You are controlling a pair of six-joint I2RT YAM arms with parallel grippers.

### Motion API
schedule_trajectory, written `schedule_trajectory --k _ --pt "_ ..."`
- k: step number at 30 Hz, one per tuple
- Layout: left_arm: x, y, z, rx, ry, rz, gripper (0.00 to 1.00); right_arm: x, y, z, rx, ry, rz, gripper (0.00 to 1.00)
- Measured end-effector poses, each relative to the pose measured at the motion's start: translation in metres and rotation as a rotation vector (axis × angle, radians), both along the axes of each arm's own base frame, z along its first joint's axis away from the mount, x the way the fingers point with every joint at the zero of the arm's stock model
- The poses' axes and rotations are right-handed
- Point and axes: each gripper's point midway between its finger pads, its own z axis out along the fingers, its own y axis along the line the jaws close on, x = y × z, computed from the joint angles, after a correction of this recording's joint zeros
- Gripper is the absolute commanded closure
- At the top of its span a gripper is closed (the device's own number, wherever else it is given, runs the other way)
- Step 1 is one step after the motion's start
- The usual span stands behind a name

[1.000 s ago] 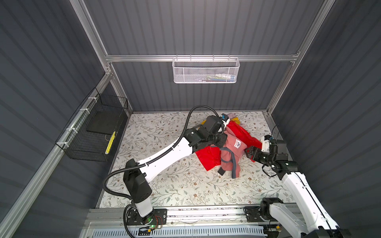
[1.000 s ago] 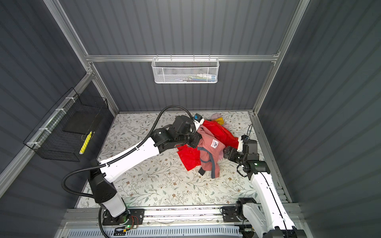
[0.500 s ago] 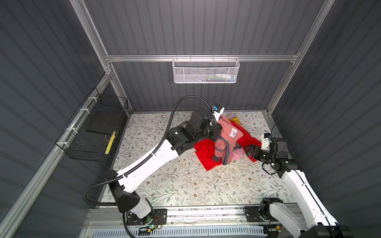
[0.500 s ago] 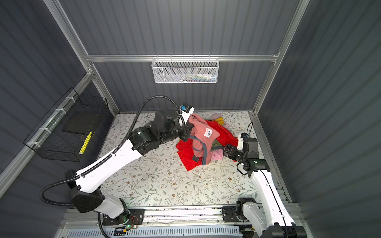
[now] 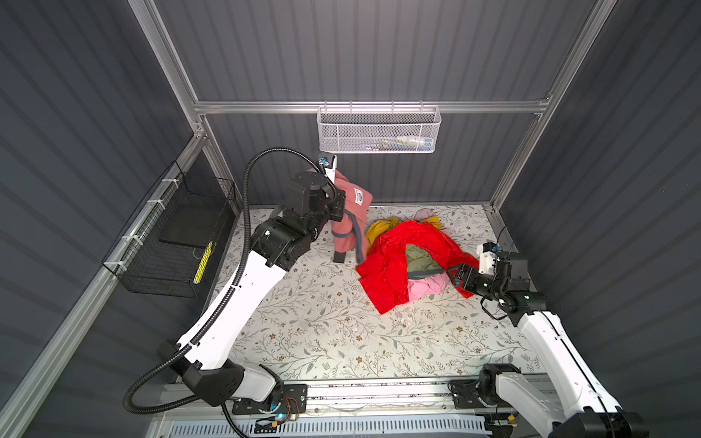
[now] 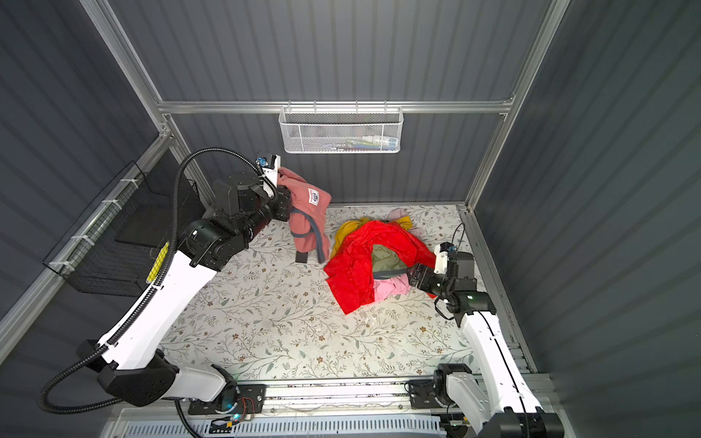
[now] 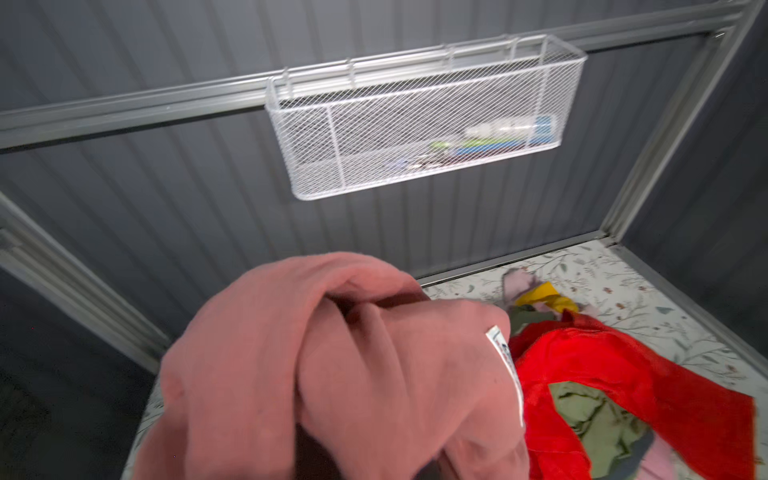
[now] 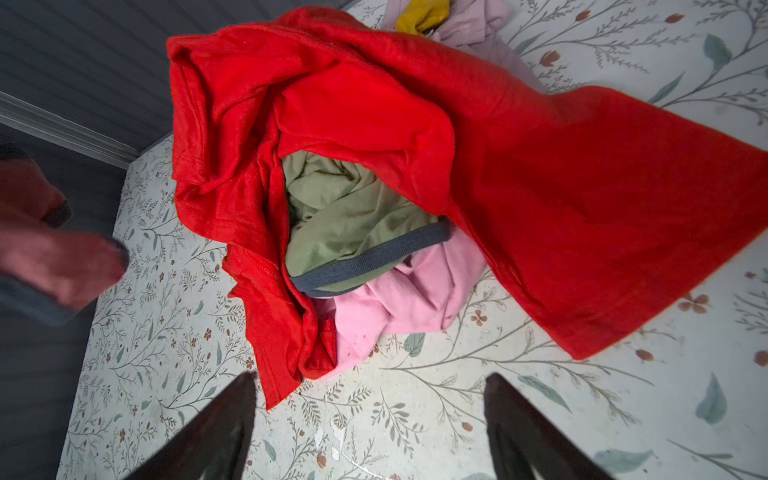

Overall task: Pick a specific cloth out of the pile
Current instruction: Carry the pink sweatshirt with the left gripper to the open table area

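The cloth (image 5: 347,218), a dusty salmon-pink garment with a white logo patch and grey-blue bands, hangs in the air left of the pile, clear of it. My left gripper (image 5: 337,200) is shut on its top, and folds of the cloth (image 7: 332,374) hide the fingers. The pile (image 5: 409,261) lies on the floral table at the back right: a big bright red garment (image 8: 519,174) around olive green (image 8: 345,208), light pink (image 8: 399,291) and mustard yellow (image 5: 379,227) pieces. My right gripper (image 8: 370,376) stands open just off the pile's right edge, low over the table, with nothing between its fingers.
A white mesh basket (image 5: 377,131) hangs on the back wall, close above the raised left wrist. A black wire basket (image 5: 178,235) is fixed to the left wall. The floral table (image 5: 322,322) stretches from the pile to the front rail.
My left arm has lifted the cloth off the pile and carried it up and to the left. The right gripper has stayed open beside the pile.
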Motion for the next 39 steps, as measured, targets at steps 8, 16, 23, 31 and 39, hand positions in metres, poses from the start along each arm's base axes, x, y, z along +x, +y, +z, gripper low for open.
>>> schedule_trajectory --k 8,16,23,31,39 --pt "0.049 0.099 -0.084 0.100 0.161 0.256 1.00 0.000 0.002 0.000 0.007 0.000 0.010 0.16" --pt "0.070 0.110 -0.151 0.266 0.253 0.300 1.00 0.000 0.002 0.000 0.004 -0.001 0.012 0.16" --pt "0.053 0.074 -0.213 0.303 0.353 0.214 1.00 0.000 0.002 -0.001 0.004 0.001 0.014 0.16" --pt "0.028 0.050 -0.269 0.125 0.515 0.148 1.00 -0.001 0.003 -0.005 0.004 0.008 0.014 0.16" --pt "0.028 0.089 -0.332 -0.083 0.722 0.238 1.00 -0.002 0.003 -0.007 0.004 0.012 0.016 0.16"
